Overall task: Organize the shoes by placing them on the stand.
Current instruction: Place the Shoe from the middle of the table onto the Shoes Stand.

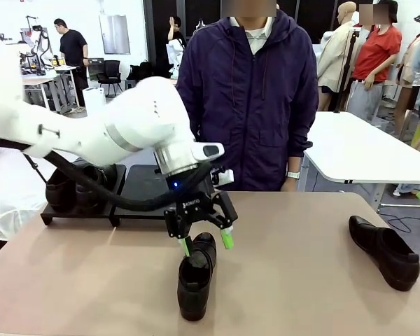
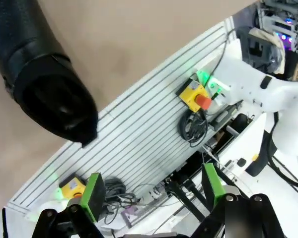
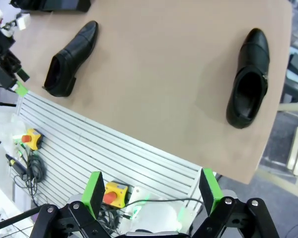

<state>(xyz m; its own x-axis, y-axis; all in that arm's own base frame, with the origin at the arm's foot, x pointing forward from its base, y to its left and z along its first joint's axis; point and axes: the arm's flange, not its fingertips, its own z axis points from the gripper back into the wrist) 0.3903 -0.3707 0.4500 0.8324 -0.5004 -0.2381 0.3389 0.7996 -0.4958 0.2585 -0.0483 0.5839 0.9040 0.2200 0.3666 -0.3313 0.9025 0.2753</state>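
The left end effector (image 1: 206, 245) hangs with its fingers spread wide, holding nothing, just above the heel end of a black dress shoe (image 1: 196, 280) on the tan worktop (image 1: 294, 280). It seems not to touch, though the front angle is poor. A 2nd shoe (image 1: 385, 253) lies well to its right. The stand (image 1: 143, 185) sits beyond it to the left, carrying what look like 2 shoes (image 1: 73, 189). The right end effector (image 3: 152, 191) is wide and empty, high over the worktop's near edge.

Tan worktop (image 1: 301, 280). Directly on it: low black stand (image 1: 141, 185) at far left; one black shoe (image 1: 196, 280) centre-front (toe pointing away from robot); second shoe (image 1: 383, 252) far right, well apart.
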